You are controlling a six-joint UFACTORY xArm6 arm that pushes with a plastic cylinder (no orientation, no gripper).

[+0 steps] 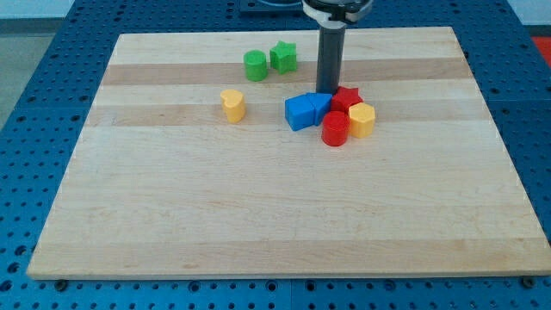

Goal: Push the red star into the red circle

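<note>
my tip (326,91) touching red star (347,97) at its upper left, no gripper to open or close, red circle (335,130) just below star, 2 blue blocks (306,110) left of star

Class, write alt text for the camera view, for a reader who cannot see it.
A dark rod's tip rests just above a cluster of blocks: red star, red circle, yellow block and two blue blocks. On the wooden board, a green cylinder, green star and second yellow block sit apart.
</note>
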